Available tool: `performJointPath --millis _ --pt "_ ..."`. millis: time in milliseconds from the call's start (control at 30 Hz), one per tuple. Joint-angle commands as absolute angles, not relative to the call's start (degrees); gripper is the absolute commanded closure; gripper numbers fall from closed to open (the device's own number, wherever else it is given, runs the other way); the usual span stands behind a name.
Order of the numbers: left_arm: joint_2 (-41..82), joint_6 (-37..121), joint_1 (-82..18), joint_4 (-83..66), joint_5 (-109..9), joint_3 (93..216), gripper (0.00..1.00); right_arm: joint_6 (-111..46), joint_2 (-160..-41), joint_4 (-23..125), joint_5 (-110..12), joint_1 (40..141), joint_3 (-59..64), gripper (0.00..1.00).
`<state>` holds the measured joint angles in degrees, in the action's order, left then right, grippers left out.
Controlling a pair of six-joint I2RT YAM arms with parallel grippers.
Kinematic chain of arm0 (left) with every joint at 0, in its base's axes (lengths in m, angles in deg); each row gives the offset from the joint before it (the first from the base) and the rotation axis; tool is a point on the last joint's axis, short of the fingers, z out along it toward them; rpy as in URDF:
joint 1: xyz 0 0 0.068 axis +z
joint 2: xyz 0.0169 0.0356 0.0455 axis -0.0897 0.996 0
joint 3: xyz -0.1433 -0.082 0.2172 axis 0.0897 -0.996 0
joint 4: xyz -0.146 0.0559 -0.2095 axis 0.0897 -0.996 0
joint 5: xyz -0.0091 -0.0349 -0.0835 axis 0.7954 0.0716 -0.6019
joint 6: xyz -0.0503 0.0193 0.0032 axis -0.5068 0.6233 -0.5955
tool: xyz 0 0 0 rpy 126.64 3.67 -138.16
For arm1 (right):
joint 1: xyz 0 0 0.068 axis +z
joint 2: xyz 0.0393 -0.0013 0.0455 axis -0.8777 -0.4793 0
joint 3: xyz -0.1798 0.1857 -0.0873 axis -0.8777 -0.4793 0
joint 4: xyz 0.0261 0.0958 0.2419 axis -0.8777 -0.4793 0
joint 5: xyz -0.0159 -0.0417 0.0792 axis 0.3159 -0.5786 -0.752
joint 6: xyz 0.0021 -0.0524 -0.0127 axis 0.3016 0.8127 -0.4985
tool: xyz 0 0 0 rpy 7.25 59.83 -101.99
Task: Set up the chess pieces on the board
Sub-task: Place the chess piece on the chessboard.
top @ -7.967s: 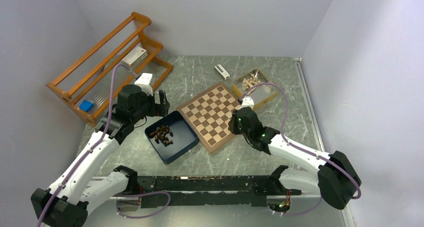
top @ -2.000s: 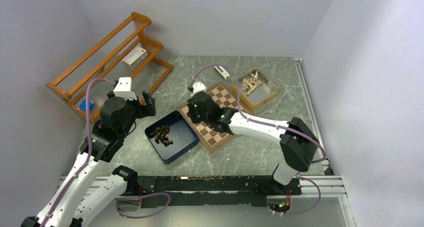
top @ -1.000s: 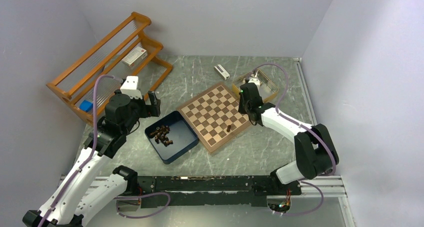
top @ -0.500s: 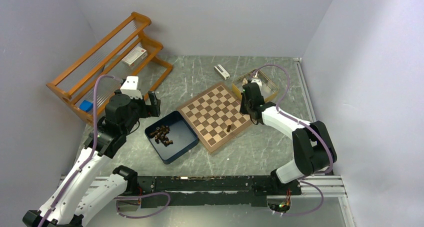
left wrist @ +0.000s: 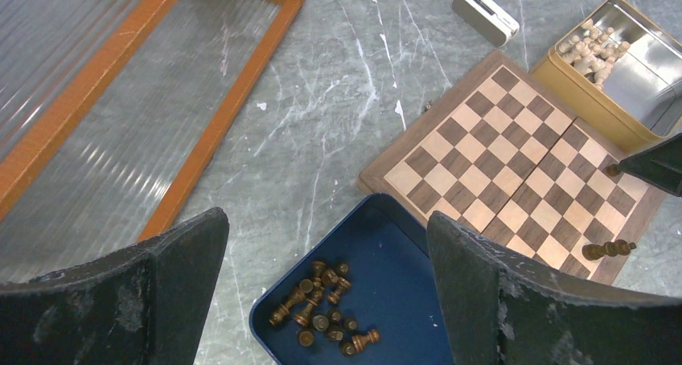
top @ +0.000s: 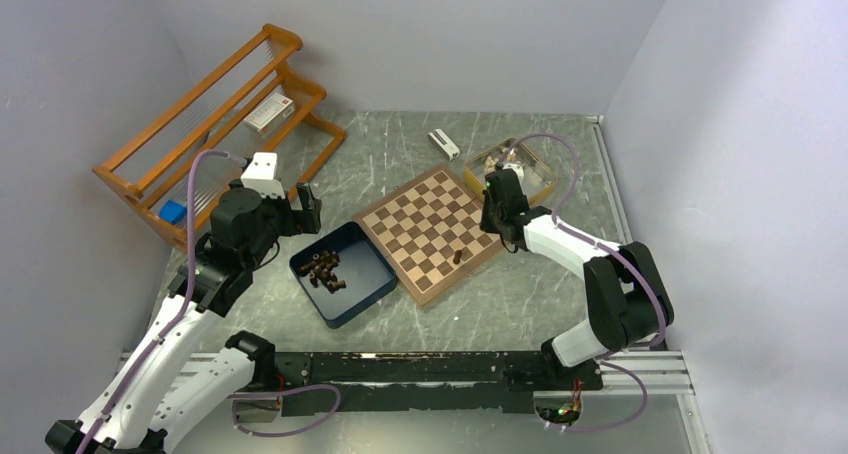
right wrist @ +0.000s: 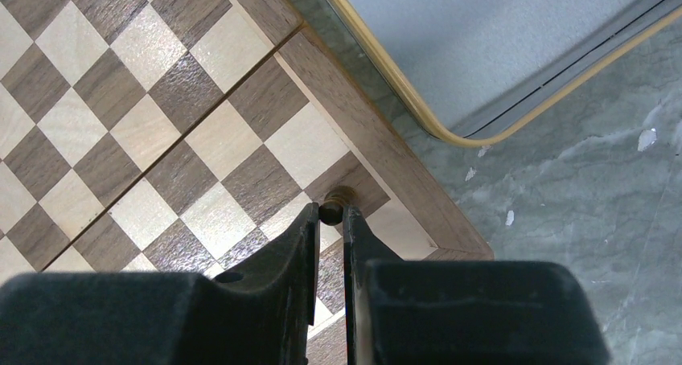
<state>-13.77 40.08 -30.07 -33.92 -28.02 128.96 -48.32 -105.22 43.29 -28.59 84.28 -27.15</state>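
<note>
Inside blue box [top: 365,267], chess pieces [top: 325,270]; left pincer [left wrist: 326,220] agape, right pincer [right wrist: 330,214] tight around one.

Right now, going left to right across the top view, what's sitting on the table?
orange wooden rack → dark blue box → chessboard → gold tin

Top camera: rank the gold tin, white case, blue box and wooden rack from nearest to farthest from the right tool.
1. Gold tin: just beyond the right tool, off the far right edge of the board.
2. White case: past the board's far corner.
3. Blue box: left of the board.
4. Wooden rack: far left, by the wall.
</note>
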Motion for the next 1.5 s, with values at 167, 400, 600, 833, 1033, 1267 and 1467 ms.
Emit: performJointPath --millis 167,400,600,833,1033,1267,1467 --pt "-14.1 40.4 -30.4 -31.8 -28.7 128.8 0.02 -48.8 -105.4 43.4 -28.5 83.7 -27.8 0.86" --pt "-14.1 40.5 -30.4 -31.7 -28.7 128.8 0.02 -48.9 -105.6 43.3 -28.3 83.7 -28.0 0.83" --pt "-14.1 40.4 -30.4 -31.8 -28.7 128.8 0.03 -49.0 -105.5 42.9 -28.1 83.7 -27.8 0.8" --pt "-14.1 40.5 -30.3 -31.8 -28.8 128.8 0.03 -49.0 -105.7 42.7 -28.1 83.7 -27.4 0.76" --pt "-13.8 40.4 -30.4 -31.6 -28.9 128.8 0.02 -48.8 -106.1 42.6 -28.2 83.7 -27.0 0.71" --pt "-13.8 40.4 -30.4 -31.6 -29.0 128.8 0.02 -48.2 -106.4 42.0 -27.9 83.7 -26.4 0.69" --pt "-13.7 40.4 -30.4 -31.5 -29.2 128.8 0.03 -47.7 -106.7 42.4 -27.0 83.7 -26.6 0.68"
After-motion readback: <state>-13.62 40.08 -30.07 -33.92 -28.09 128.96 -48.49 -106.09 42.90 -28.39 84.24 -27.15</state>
